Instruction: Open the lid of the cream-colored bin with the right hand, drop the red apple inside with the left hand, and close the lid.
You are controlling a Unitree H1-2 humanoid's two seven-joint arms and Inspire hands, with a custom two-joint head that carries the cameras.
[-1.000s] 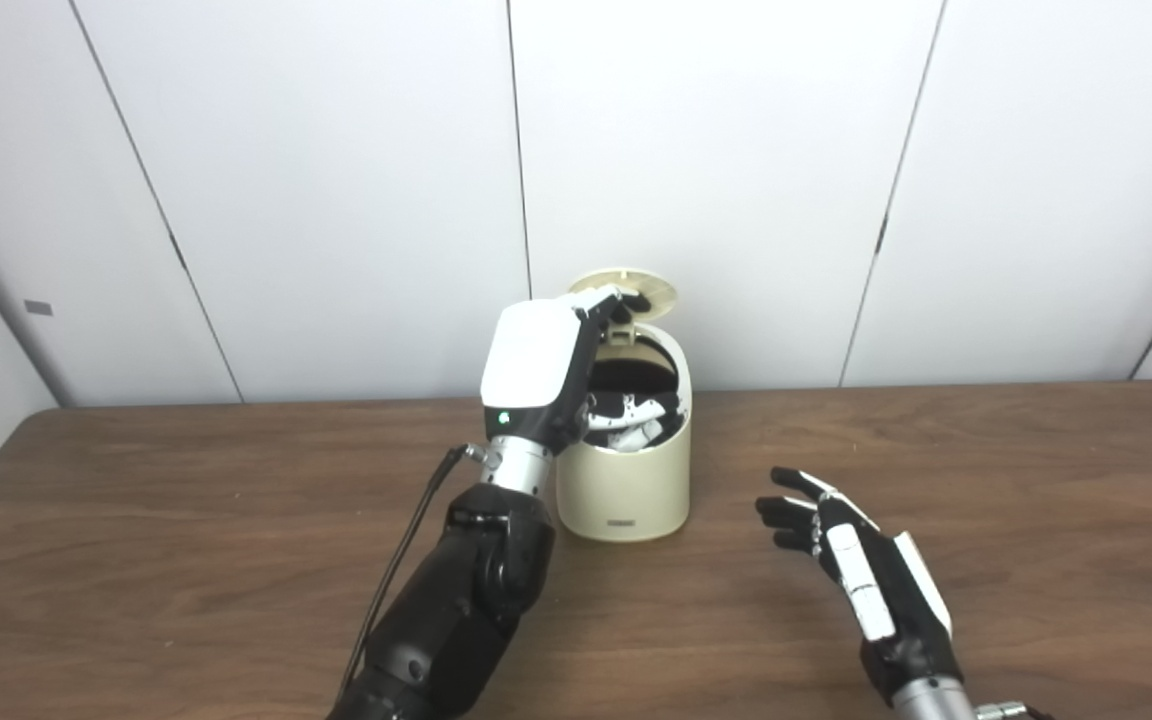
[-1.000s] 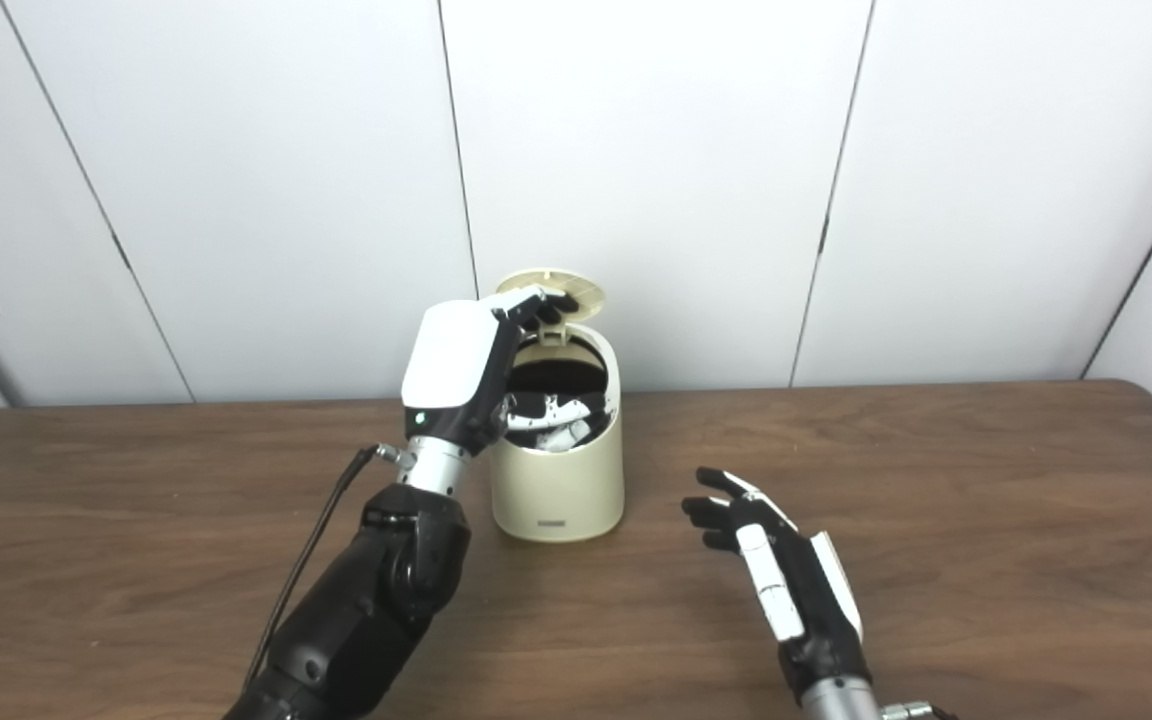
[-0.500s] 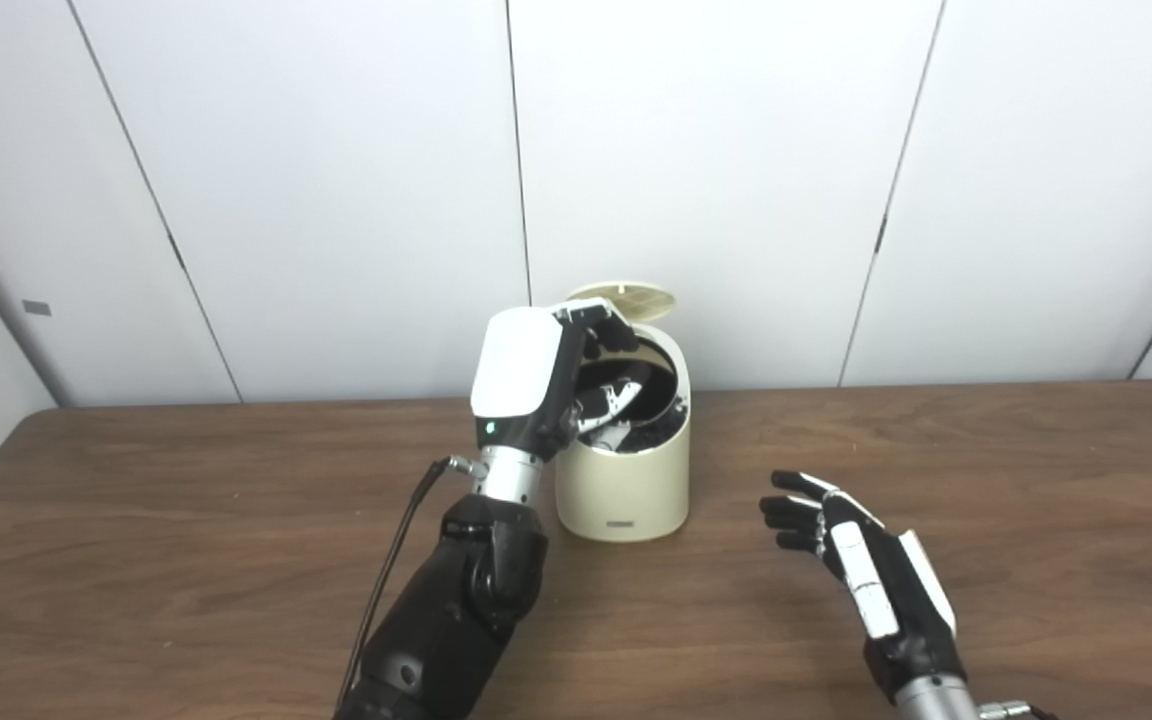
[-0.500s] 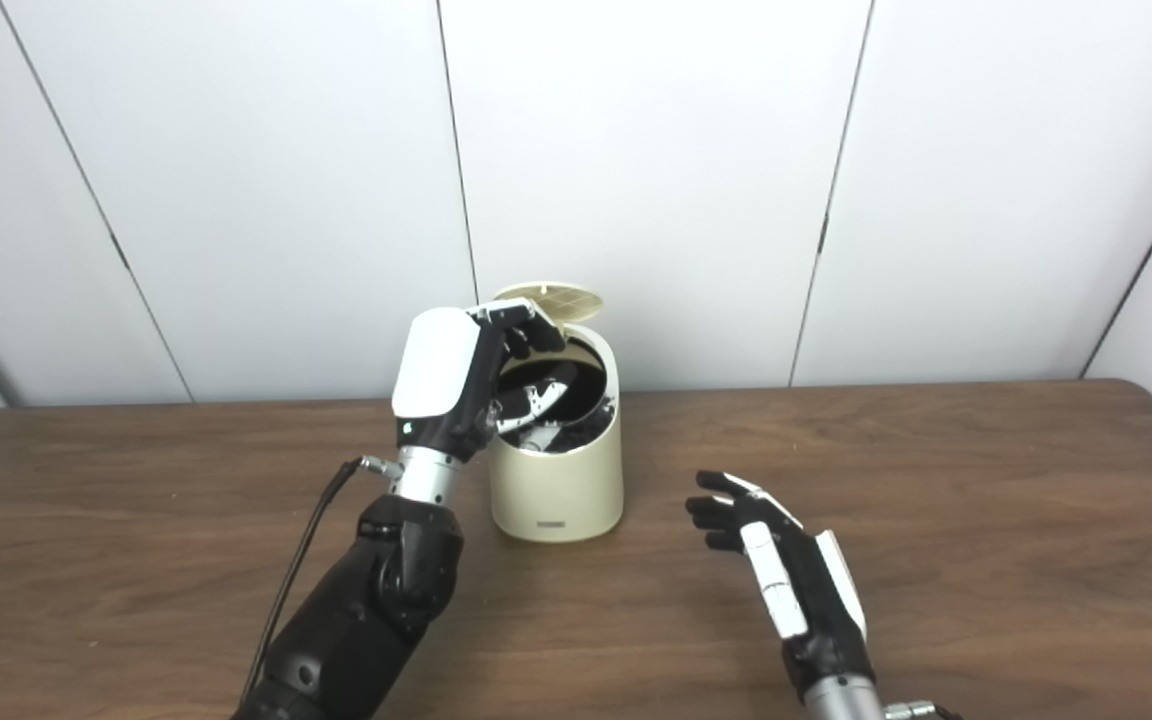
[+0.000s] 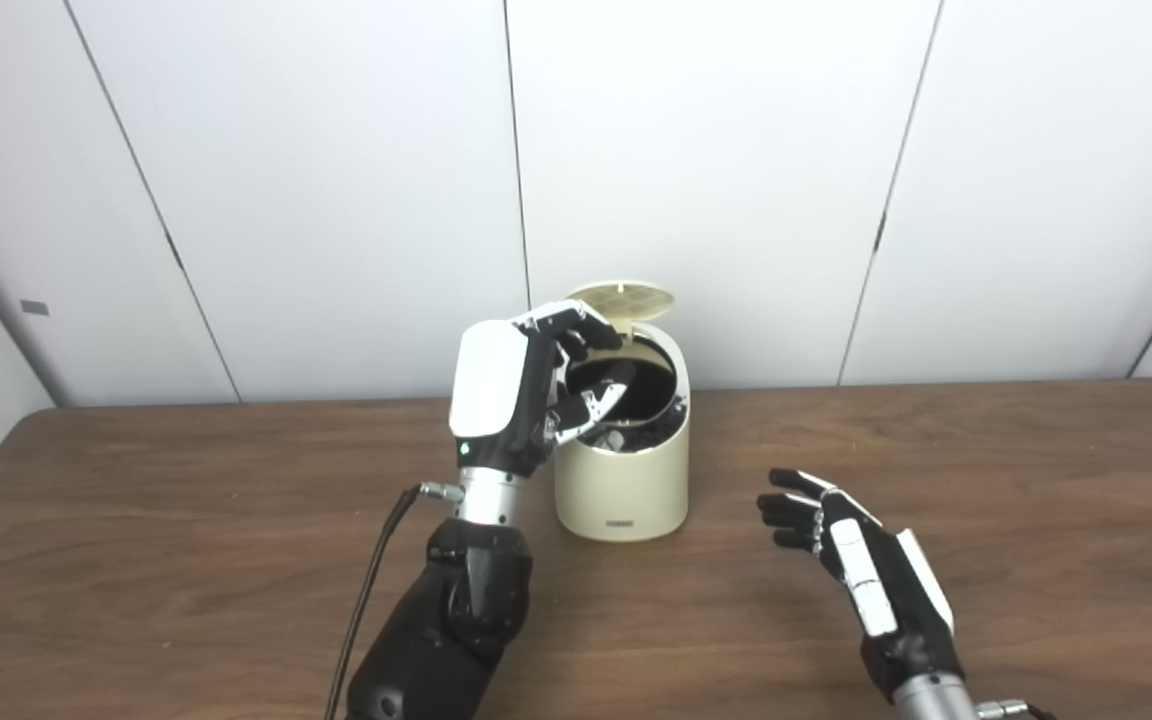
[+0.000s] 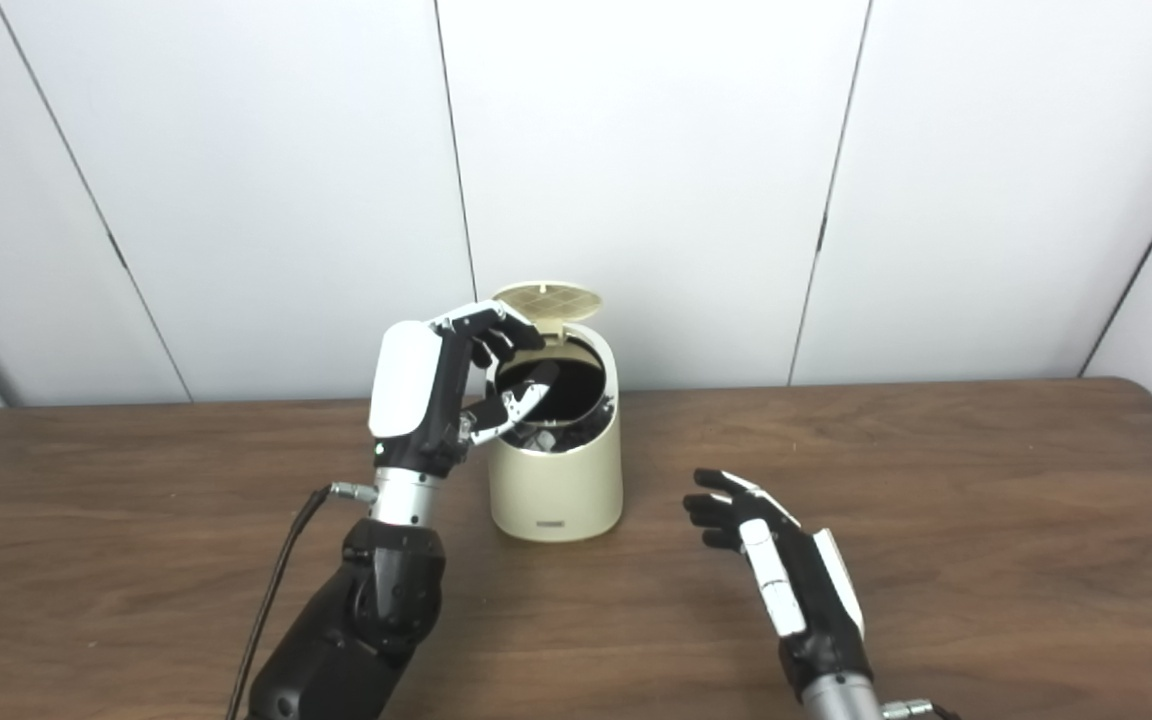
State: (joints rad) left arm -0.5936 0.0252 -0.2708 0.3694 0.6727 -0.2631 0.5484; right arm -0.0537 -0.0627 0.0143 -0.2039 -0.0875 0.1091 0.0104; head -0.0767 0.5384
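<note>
- Left hand (image 5: 521, 395) hovers empty, fingers curled, beside the cream-coloured plastic bin (image 5: 623, 480); right hand (image 6: 786, 580) rests open, well apart.
- Round hinged lid (image 5: 621, 297) stands up; red apple unseen, presumably inside.
- Lid looks light and stiff: push its front edge down.

The left hand (image 5: 521, 395) crowds the left rim of the bin (image 5: 626, 480), whose raised lid (image 5: 621, 297) blocks behind; the mouth's right side is unobstructed above bare bench (image 5: 986, 450).

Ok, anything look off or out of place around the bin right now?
Nothing stands out. The cream bin stands upright on the table, its lid open. The left hand is at the rim, curled and empty. No apple is visible. The right hand hangs open beside the bin.
</note>
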